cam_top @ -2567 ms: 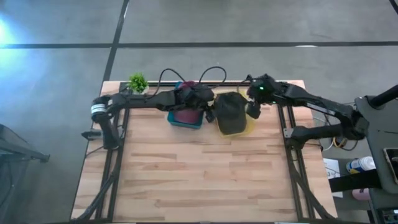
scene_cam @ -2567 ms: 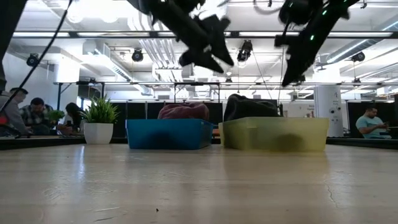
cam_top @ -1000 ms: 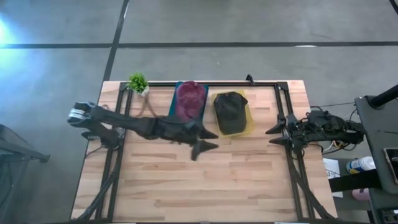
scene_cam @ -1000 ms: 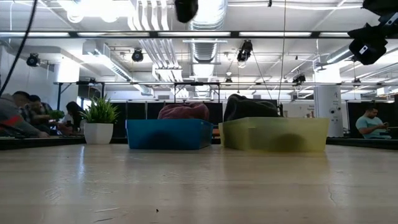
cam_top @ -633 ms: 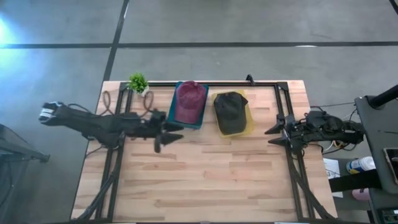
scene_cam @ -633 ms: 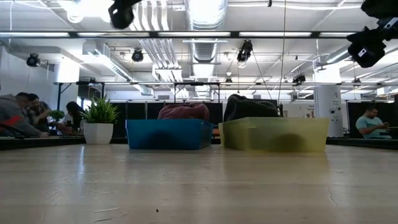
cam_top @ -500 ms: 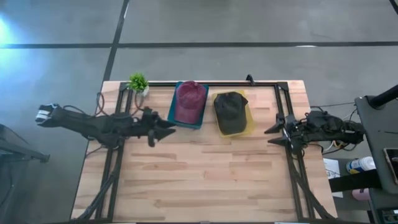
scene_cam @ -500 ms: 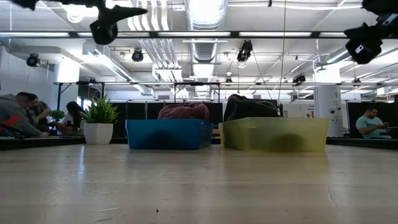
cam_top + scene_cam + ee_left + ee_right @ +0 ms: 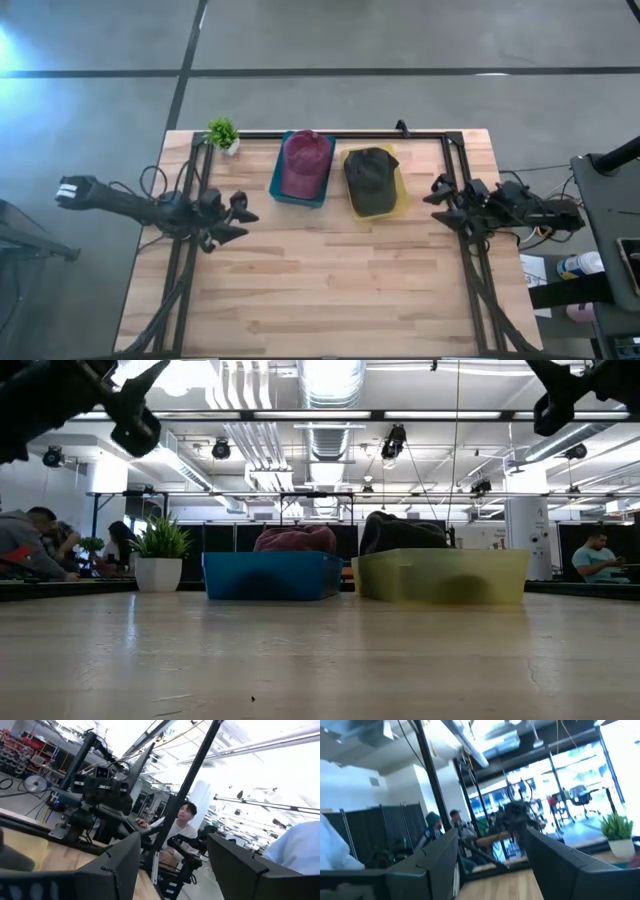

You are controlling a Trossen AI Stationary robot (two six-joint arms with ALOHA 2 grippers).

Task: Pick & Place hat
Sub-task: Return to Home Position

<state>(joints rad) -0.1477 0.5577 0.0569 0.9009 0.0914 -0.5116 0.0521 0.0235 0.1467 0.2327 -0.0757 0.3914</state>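
Black metal rails (image 9: 183, 265) stand close: left tool (image 9: 240, 220) and right tool (image 9: 436, 193) (both spread, empty) might bump them swinging home.

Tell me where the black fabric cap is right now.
In the high view, the black fabric cap lies in the yellow plastic bin at the far edge of the table, right of the blue plastic bin holding the red cap.

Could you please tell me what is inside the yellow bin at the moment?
The yellow bin holds a black cap, which fills it and rises above its rim. Anything beneath that cap, such as a second one, is covered and cannot be seen.
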